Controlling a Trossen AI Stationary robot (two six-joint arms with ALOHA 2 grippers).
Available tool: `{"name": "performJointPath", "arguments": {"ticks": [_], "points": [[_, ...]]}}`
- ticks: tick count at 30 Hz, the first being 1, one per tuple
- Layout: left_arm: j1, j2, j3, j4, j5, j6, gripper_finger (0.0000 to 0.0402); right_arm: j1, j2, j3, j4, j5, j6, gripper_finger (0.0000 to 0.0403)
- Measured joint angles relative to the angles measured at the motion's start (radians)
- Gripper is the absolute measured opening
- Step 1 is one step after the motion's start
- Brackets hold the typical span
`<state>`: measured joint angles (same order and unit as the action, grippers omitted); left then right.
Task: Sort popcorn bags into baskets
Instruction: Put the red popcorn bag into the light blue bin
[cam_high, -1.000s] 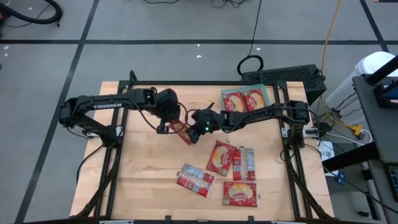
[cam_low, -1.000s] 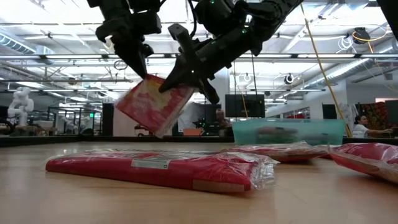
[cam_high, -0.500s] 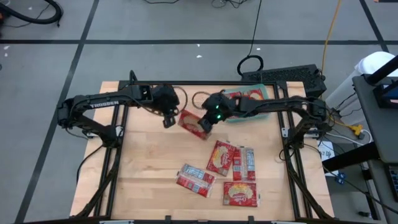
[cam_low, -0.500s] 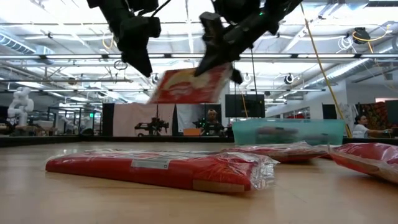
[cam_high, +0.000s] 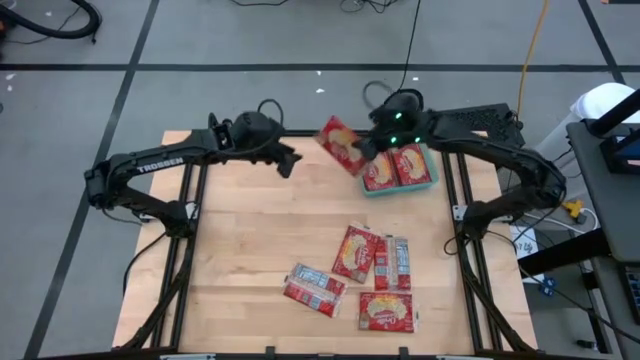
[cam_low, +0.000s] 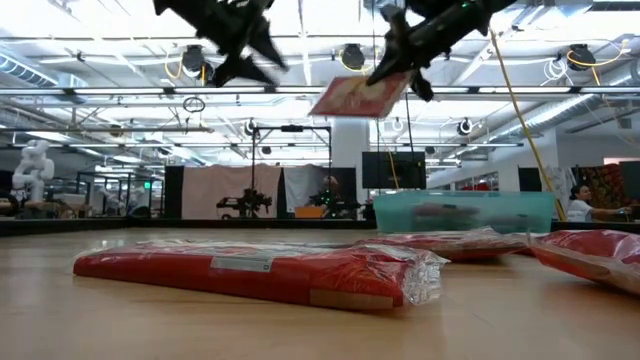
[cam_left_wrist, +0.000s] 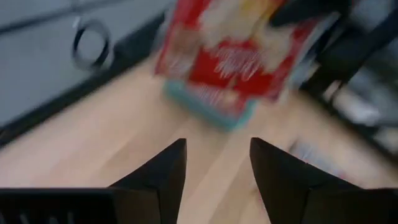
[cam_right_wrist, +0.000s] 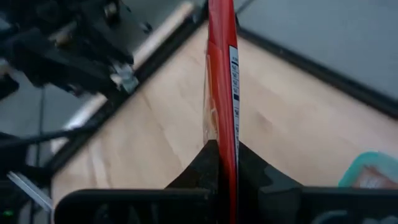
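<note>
Handoff done: your right tool (cam_high: 362, 150) is pinching the bag (cam_high: 340, 145), now upper centre beside the basket (cam_high: 428, 186); left tool (cam_high: 292, 160), spread, is hanging empty. Drop comes next.

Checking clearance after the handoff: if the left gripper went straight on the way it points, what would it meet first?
Probably the table top or one of the popcorn bags lying on it; depth is unclear.

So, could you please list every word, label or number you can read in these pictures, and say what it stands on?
"TROSSEN": on the left arm, high view.
Print on the popcorn bags: too small to read.
White label on the nearest bag, low view: blurred.
Barcode strip on the held bag: unreadable.
</note>
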<state>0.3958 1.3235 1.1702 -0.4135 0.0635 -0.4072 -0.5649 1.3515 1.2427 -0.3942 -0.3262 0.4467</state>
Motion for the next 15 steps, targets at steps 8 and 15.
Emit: {"name": "performJointPath", "arguments": {"ticks": [8, 15], "points": [[-0.037, 0.037, 0.000, 0.423, -0.011, -0.093, 0.0207, -0.136, -0.079, 0.001, 0.160, -0.151, 0.057, 0.0008], [-0.049, 0.146, 0.000, 0.700, -0.005, -0.192, 0.0290, -0.182, -0.082, 0.001, 0.452, -0.205, 0.210, 0.0008]]}}
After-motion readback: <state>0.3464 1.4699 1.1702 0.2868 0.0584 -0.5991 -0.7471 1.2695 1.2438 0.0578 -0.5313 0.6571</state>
